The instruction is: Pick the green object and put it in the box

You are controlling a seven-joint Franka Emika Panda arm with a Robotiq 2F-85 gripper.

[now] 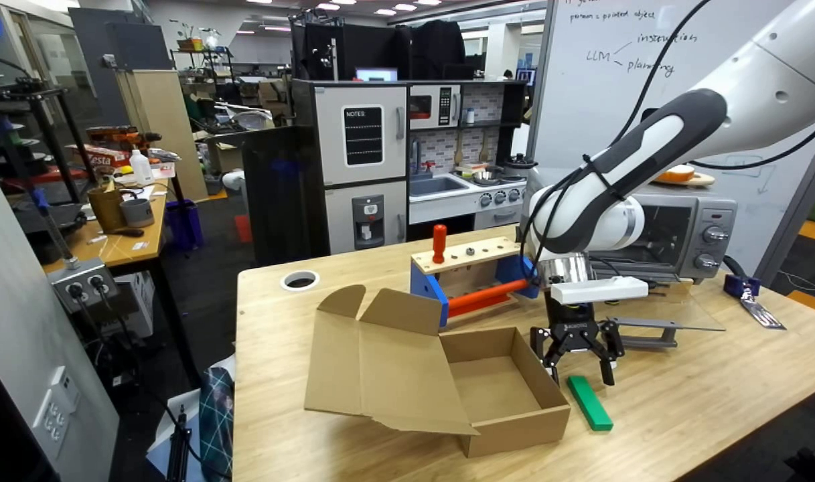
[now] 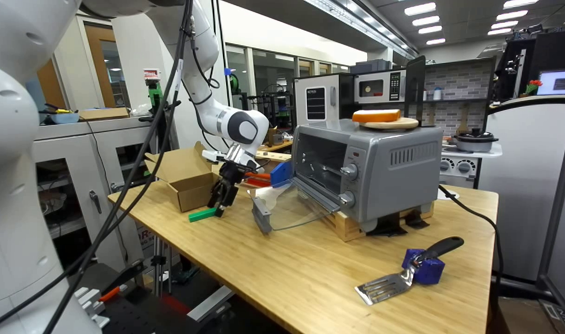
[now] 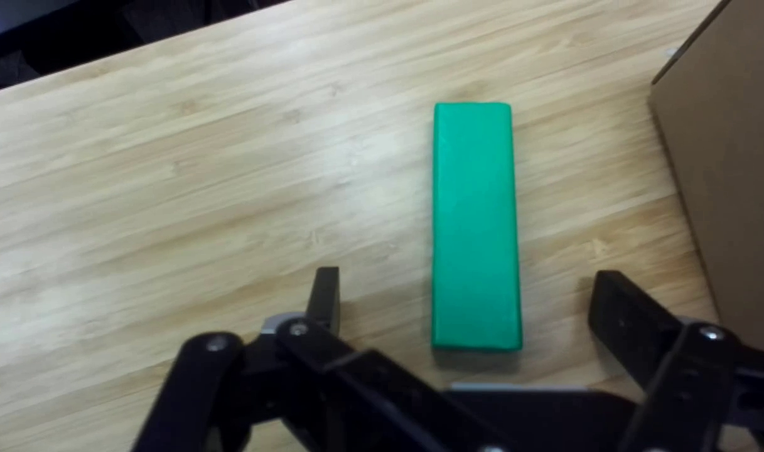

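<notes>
We log the approach as nearly complete and the pick itself as not yet made. The green block (image 3: 476, 226) lies flat on the surface (image 1: 280, 361), just beside the box (image 1: 517, 428) and outside it. In the wrist view the fingers (image 3: 629, 326) stand wide apart, one to either side of the block's near end, with a gap on each side; they have hold of nothing. We cannot tell their exact height, though in both exterior views the tips appear low. The box is open, its flaps (image 1: 400, 375) spread outward, so we judge that it needs no preparing. Left to do, by our reckoning: settle the fingers around the block, close them, lift, carry the short way across, lower into the box and release.
</notes>
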